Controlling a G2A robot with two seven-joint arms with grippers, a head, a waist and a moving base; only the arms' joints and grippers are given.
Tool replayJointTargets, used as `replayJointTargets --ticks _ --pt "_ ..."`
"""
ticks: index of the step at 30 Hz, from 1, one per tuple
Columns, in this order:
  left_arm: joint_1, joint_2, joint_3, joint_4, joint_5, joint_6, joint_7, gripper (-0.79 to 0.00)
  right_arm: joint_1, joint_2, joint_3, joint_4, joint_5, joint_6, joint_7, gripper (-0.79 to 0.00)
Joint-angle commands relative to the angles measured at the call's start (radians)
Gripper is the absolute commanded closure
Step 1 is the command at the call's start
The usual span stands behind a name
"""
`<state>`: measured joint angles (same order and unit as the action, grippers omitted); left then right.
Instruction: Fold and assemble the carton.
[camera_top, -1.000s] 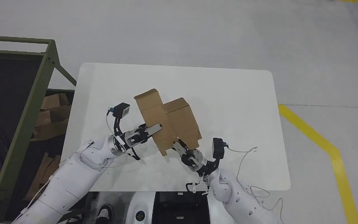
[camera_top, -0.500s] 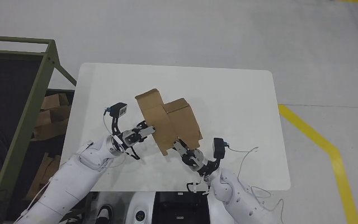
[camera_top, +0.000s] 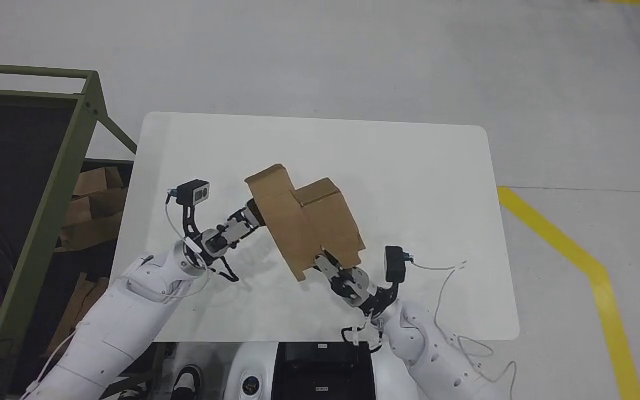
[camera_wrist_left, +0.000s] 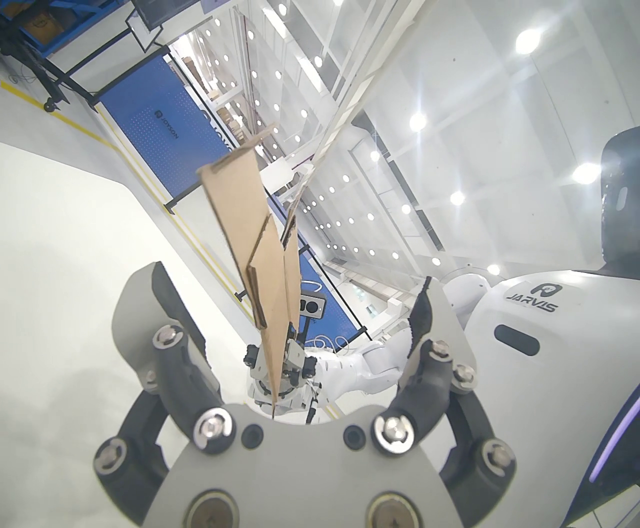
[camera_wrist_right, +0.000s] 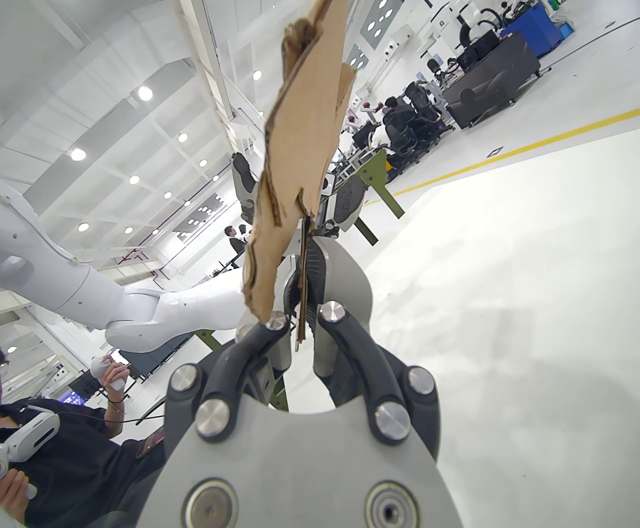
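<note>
Carton (camera_top: 300, 222) up in the air over the near middle of the table (camera_top: 430, 170), a flattened blank with loose flaps, not yet opened into a box. Closest in, clamped at its near corner by the right gripper (camera_wrist_right: 300, 280), jaws shut tight on the cardboard edge and carrying the whole sheet. A little farther out and to the left, let go of by the left gripper (camera_wrist_left: 290, 285): jaws spread wide, with the cardboard standing edge-on in the gap and touching neither finger. Has backed off leftward over the last second, from overlapping the sheet's left side to sitting just at its edge, wrist swung outward as well. Turned a touch with that release too. Reads as a regrasp rather than progress on a fold: probably seeking a fresh hold on the left panel so as to pull the walls apart. Could sag or twist meanwhile, with only one pinch holding. Farthest off, beside the table's left end, green-framed bin (camera_top: 45, 72) with more cardboard blanks (camera_top: 95, 205)
</note>
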<state>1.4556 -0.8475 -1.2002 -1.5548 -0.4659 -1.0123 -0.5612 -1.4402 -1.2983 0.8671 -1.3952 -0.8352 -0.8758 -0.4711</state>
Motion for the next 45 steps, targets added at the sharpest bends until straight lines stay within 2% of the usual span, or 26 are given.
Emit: replayJointTargets --ticks 1,6,18,23,35,45 --pt "0.0 0.0 -0.005 0.006 -0.013 0.0 -0.012 -0.785 -0.004 0.003 0.008 -0.005 0.012 -0.005 0.023 0.0" --pt "0.004 -0.001 -0.002 0.005 -0.034 0.006 -0.029 -0.785 -0.013 0.008 0.02 -0.016 0.026 -0.015 0.065 0.0" --pt "0.004 -0.001 -0.002 0.005 -0.034 0.006 -0.029 -0.785 -0.013 0.008 0.02 -0.016 0.026 -0.015 0.065 0.0" --pt "-0.008 -0.009 -0.003 0.004 -0.026 0.046 -0.005 -0.785 -0.017 0.007 0.019 -0.025 0.031 0.001 0.076 0.0" --pt "-0.073 -0.032 0.017 0.087 -0.081 0.002 -0.026 -0.785 -0.045 0.012 0.032 -0.054 0.041 -0.037 0.096 0.0" --pt "-0.101 -0.055 0.02 0.114 -0.123 0.0 -0.043 -0.785 -0.044 0.008 0.026 -0.054 0.044 -0.047 0.109 0.0"
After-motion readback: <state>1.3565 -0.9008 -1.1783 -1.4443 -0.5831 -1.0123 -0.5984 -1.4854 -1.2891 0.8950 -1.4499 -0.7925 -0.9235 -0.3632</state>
